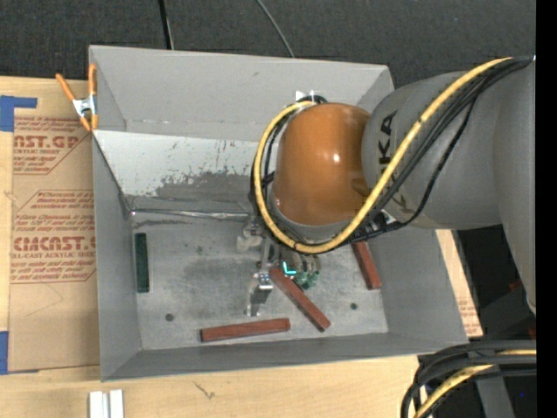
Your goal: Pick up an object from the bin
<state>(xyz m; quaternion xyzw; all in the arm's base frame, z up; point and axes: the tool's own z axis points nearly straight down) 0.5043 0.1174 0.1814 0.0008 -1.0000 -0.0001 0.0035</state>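
A grey metal bin [200, 277] seen from above. The robot arm [452, 164] reaches in from the right and bends down over the middle of the bin floor. Its rounded orange cover [318, 172], ringed by a yellow and black cable, points at the camera and hides most of the wrist.

The gripper [278, 286] sits low beneath the cover, close to the floor and a little right of centre. The cover shadows it, so it cannot be told whether the pincer is apart, together or clamped on anything.

Just beside the gripper, and partly under it, lies a slanted bar [306, 307], reddish brown. It runs from the gripper towards the near right. This is the likeliest thing to be picked, and it lies flat on the floor, not lifted.

Three more bars lie apart:
- a brown near bar [245, 330] lies along the near wall
- a brown right bar [366, 265] lies towards the right wall
- a green bar [141, 262] lies well away at the left

The step in hand looks like the reach down to grasp. The next move probably calls for closing across the slanted bar's narrow width, then a straight lift. Gripped near one end, the long bar may tip.
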